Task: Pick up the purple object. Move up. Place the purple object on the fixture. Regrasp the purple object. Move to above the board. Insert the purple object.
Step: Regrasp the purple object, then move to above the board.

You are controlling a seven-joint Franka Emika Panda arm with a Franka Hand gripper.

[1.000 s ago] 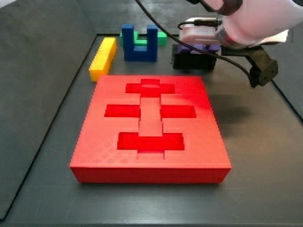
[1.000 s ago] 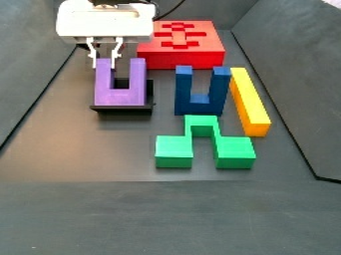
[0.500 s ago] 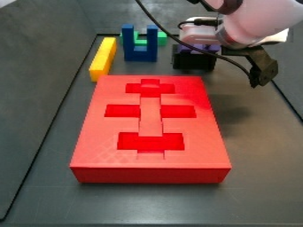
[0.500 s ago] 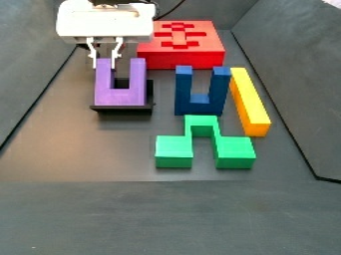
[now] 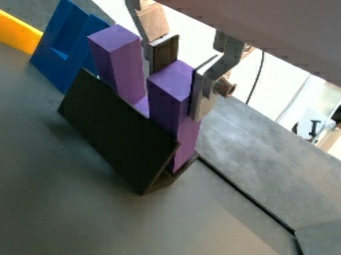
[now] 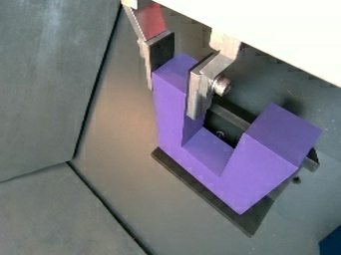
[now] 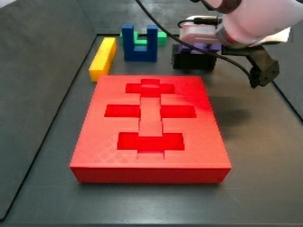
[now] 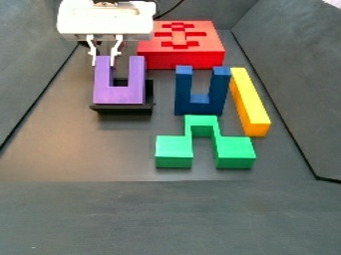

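Silver fingers (image 6: pixel 200 92) of the gripper (image 8: pixel 104 47) straddle one prong of the purple object (image 8: pixel 118 86), pads pressed against both faces, grasping it. That block stands upright, prongs up, on the fixture (image 5: pixel 118 135). Just beside it stands a blue block (image 8: pixel 200 91), with the red board (image 7: pixel 151 121) behind.

Of the 2 side views, a side view looks down from beyond the large flat red rectangular board (image 7: pixel 151 129) toward the small dark blocky fixture (image 7: pixel 193 60) at the far end. A side view faces back the opposite way, board (image 8: pixel 190 37) farthest. Both wrist views sit close above the two-finger gripper (image 6: pixel 181 66), sharing the fixture (image 5: pixel 118 136).
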